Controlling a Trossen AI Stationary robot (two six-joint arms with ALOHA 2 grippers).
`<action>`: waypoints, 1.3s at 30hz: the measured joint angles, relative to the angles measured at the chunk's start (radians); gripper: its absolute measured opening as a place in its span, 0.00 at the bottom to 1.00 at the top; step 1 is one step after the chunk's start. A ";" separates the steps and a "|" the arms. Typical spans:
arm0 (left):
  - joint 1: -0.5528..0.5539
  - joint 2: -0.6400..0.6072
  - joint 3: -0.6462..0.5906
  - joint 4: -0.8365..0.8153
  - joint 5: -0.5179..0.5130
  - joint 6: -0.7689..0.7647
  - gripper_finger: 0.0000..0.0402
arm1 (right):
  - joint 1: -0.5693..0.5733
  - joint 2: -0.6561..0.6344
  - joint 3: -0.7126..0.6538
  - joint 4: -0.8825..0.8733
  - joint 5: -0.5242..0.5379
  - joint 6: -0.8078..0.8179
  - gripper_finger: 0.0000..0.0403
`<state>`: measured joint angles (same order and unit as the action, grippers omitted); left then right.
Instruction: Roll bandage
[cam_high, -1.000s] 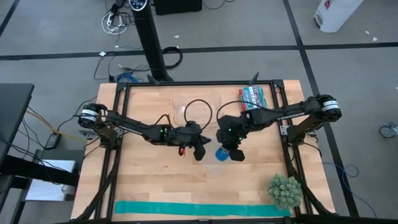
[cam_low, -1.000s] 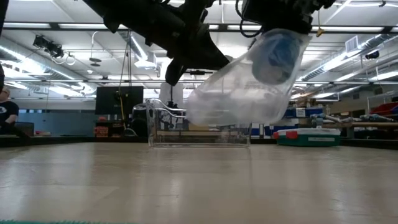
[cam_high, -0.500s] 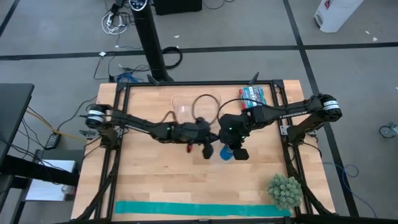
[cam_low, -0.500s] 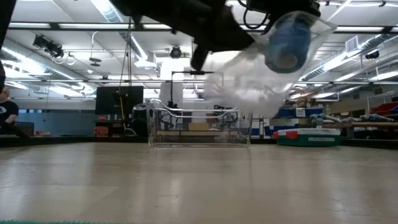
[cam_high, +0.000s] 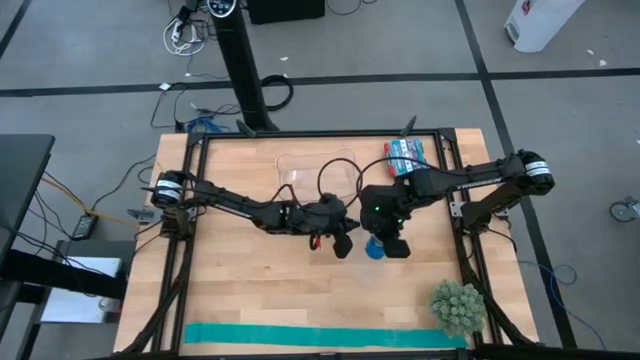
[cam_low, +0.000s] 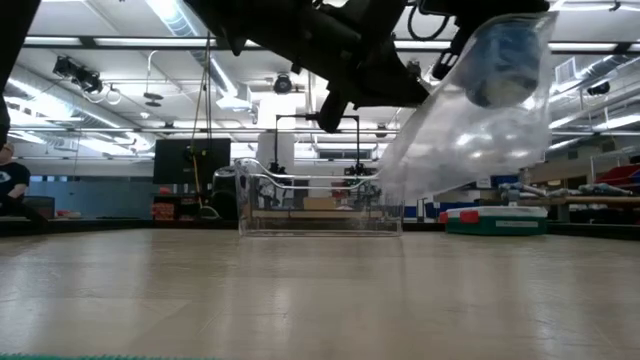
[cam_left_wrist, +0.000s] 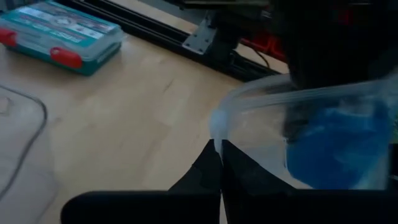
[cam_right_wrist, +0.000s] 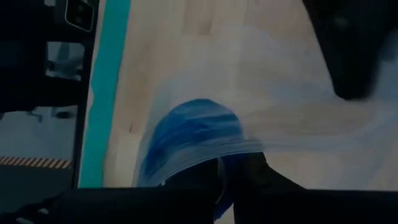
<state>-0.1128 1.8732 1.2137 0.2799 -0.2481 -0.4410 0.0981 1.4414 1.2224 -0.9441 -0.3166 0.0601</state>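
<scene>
The bandage is a blue roll (cam_high: 376, 247) inside a clear plastic bag (cam_low: 460, 150), held in the air over the middle right of the table. My left gripper (cam_high: 342, 245) is shut on the bag beside the roll. My right gripper (cam_high: 386, 246) points steeply down, shut on the bag at the roll (cam_right_wrist: 186, 143). In the low view the roll (cam_low: 505, 60) sits at the bag's high end, and the rest of the bag slants down, clear of the table. My left gripper pinches the bag's rim (cam_left_wrist: 217, 132) between its two fingers, close to the roll (cam_left_wrist: 329, 146). It comes nearly level from the table's left. The bag is clear of the table. My right gripper pinches the bag (cam_right_wrist: 205, 155) right at the roll, coming from above and slanting down. Its own fingers hide the exact spot. The bag's loose end (cam_low: 400, 185) hangs below.
A teal-green strip (cam_high: 320, 337) lies along the near edge. A clear container (cam_high: 315, 170) stands at the far middle and a teal case (cam_high: 405, 155) at the far right. A green plant ball (cam_high: 458, 308) sits at the near right corner.
Both grippers have carried the bag toward the table's right edge, the left reaching farther out. In the low view the roll has gone up and to the right. The bag, bunched then, now hangs stretched out on a slant below the roll.
</scene>
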 joint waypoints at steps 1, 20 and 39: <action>0.001 0.000 0.000 0.002 -0.002 0.008 0.01 | 0.006 0.000 0.000 0.006 0.007 0.000 0.07; 0.023 -0.003 0.000 0.037 0.036 0.038 0.01 | 0.013 -0.035 0.021 -0.042 0.110 0.091 0.34; 0.037 -0.038 0.000 0.002 0.108 0.010 0.01 | -0.023 -0.239 -0.183 0.011 0.105 0.274 0.29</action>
<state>-0.0761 1.8350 1.2133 0.2822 -0.1402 -0.4306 0.0750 1.2025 1.0394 -0.9332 -0.2115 0.3337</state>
